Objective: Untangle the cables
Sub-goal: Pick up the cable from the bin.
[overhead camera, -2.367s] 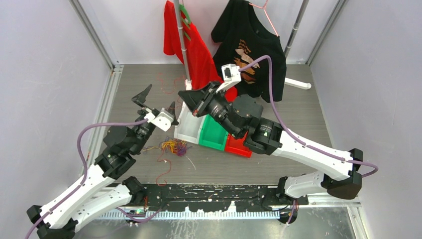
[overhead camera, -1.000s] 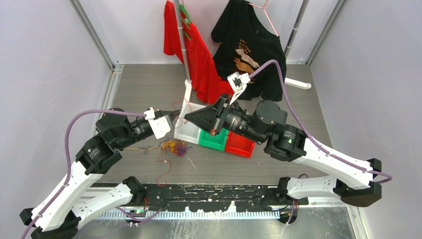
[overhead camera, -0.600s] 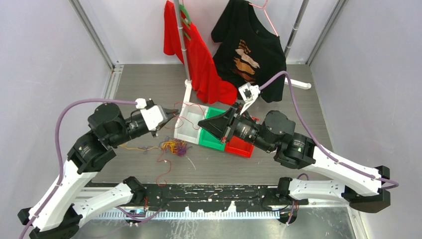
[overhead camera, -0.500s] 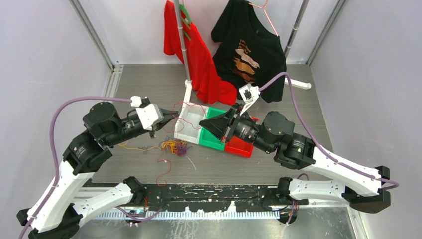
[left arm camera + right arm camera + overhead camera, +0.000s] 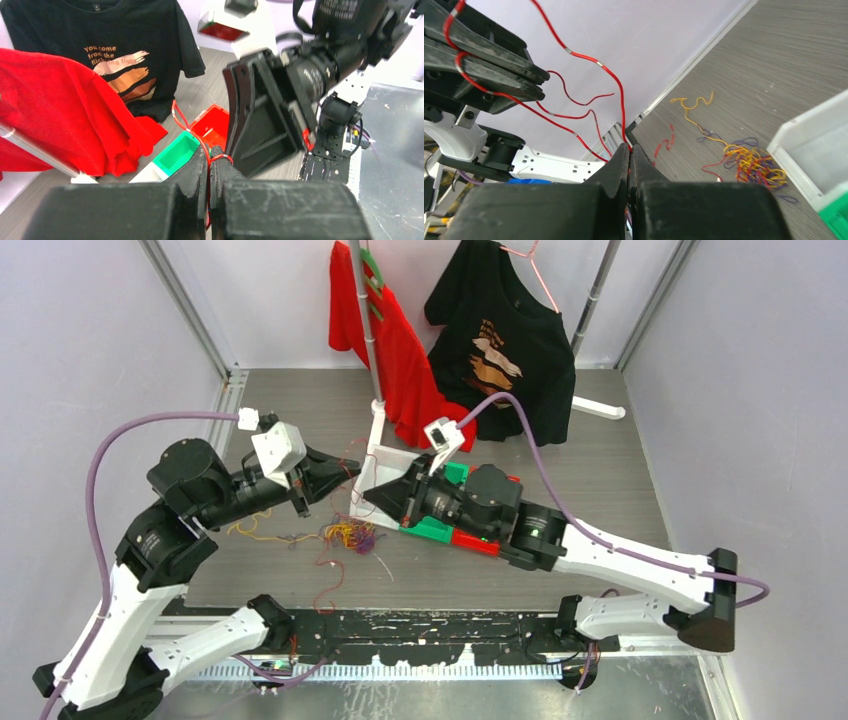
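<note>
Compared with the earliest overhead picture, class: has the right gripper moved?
Yes. The right gripper has drawn back toward the robot, from beside the foot of the rack pole to the near-left side of the white bin.

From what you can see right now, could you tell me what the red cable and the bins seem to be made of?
The red cable: likely plastic-coated wire; glossy, holds kinks, silvery bands. The bins: probably moulded plastic; smooth, uniform colour, thin walls.

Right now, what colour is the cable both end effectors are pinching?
Red. The cable shows best in the right wrist view, against the pale wall.
</note>
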You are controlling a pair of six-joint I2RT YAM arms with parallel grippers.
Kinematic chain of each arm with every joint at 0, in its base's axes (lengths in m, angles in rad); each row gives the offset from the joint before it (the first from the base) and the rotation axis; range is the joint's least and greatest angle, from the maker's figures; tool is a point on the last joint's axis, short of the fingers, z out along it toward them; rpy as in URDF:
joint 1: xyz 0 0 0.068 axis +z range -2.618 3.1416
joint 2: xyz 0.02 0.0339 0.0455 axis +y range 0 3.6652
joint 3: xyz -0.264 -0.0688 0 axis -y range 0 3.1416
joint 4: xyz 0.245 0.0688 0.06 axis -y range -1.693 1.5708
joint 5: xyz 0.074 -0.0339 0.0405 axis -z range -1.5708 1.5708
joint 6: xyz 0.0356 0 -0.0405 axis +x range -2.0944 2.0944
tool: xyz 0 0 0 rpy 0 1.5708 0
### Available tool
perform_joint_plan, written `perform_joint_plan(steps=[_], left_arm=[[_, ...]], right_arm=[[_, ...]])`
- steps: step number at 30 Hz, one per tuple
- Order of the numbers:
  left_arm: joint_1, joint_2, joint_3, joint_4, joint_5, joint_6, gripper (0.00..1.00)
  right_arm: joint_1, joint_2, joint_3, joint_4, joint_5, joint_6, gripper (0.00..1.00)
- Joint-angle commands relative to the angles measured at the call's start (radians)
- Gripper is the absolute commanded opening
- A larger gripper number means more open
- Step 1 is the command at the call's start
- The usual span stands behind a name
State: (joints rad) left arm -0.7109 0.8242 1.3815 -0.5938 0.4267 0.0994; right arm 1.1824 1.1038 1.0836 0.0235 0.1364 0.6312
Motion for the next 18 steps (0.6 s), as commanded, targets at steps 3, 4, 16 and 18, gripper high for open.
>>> perform_joint_plan(steps=[3,4,16,18], left_arm=[[0.009,0.029,0.038,0.161,-0.031,-0.105,0.00],[0.008,0.034,0.038,0.165,-0.025,-0.109,0.00],[0.016,0.040,0.023,0.175,-0.049,-0.106,0.00],[0.017,0.034,0.021,0.168,-0.063,-0.095,0.00]], right_arm=[[0.000,0.094,0.005,0.282,-0.104,0.051,0.01],[0.000,0.103,0.006,0.305,-0.097,0.053,0.01],[0.003,0.199,0.024,0.497,-0.120,0.063,0.01],[0.003,0.175,0.007,0.464,-0.095,0.039,0.11]])
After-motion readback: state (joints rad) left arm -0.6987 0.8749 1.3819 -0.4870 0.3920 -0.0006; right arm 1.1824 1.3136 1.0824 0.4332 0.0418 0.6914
